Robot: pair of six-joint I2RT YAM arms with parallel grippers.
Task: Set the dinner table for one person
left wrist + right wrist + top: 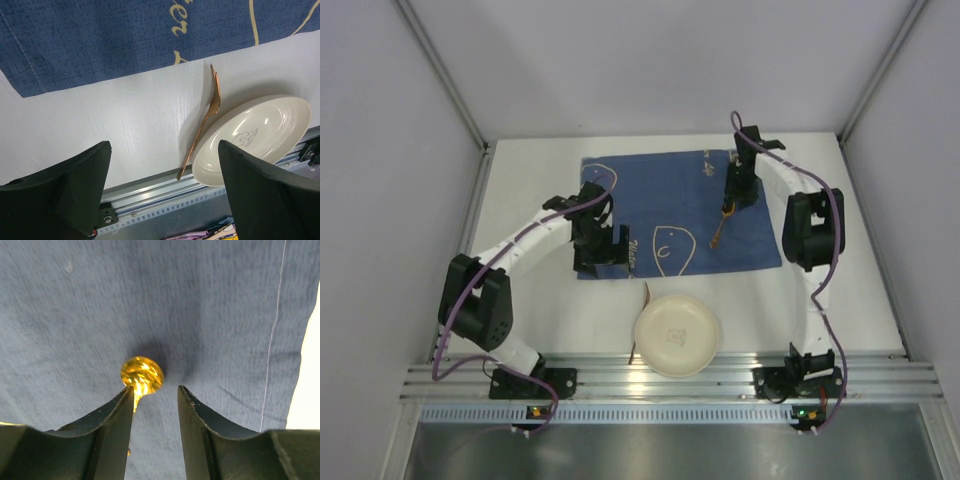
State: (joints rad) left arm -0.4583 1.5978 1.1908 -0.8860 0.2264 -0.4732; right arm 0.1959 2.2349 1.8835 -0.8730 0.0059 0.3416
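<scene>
Left gripper (pixel 162 147): we log jaws wide apart, holding nothing; dinner table (pixel 125 125) beneath them, copper fork (pixel 204 127) and plate (pixel 260 132) toward one finger. Right gripper (pixel 156 389): jaws partly apart over blue cloth (pixel 210 305); gold utensil (pixel 142 374) touches one fingertip; whether gripped, we cannot tell.

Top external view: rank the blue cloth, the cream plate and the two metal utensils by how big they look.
1. blue cloth
2. cream plate
3. Unranked: the gold spoon over the cloth and the copper utensil left of the plate. Both are thin slivers, and the utensil is partly lost against the plate's rim.
</scene>
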